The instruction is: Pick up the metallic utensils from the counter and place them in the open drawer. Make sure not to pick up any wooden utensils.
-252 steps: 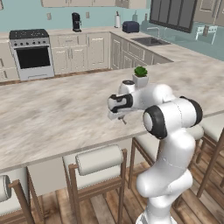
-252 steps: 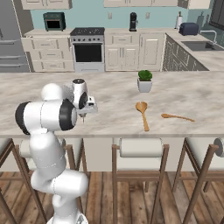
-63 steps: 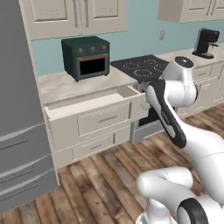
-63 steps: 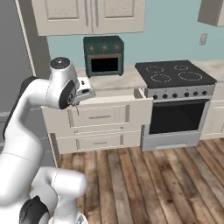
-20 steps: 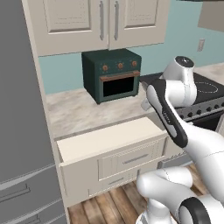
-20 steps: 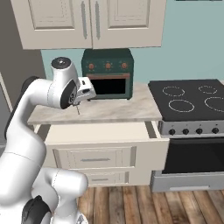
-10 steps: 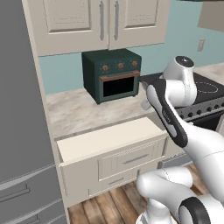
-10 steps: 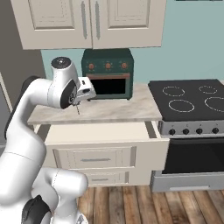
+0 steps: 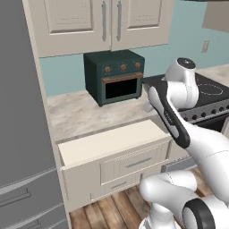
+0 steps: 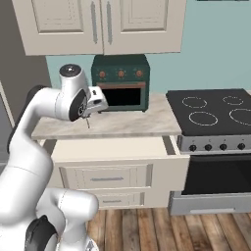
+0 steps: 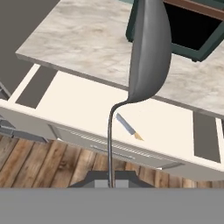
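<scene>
My gripper (image 11: 109, 180) is shut on the handle of the grey metal spoon (image 11: 148, 52), whose bowl points away from the hand. The spoon hangs over the open drawer (image 11: 83, 103), a wide cream-white tray pulled out below a marbled beige worktop (image 11: 83, 37). The small knife (image 11: 127, 126), steel blade and orange-tan handle, lies inside the drawer near its front wall. In the right base view the gripper (image 10: 88, 116) hovers above the drawer's (image 10: 112, 147) left half, the spoon (image 10: 88, 123) dangling below it. The drawer (image 9: 107, 143) also appears in the left base view. The wooden utensils are out of view.
A dark green toaster oven (image 10: 120, 81) stands on the worktop behind the drawer. A black stove (image 10: 215, 112) is to the right, a grey fridge (image 9: 22, 112) to the left. Cream wall cabinets (image 10: 98, 24) hang overhead. Wood floor lies below.
The arm has moved slightly over the last second. In the older frames the base stood at an island, then drove up to this drawer with the spoon in the gripper.
</scene>
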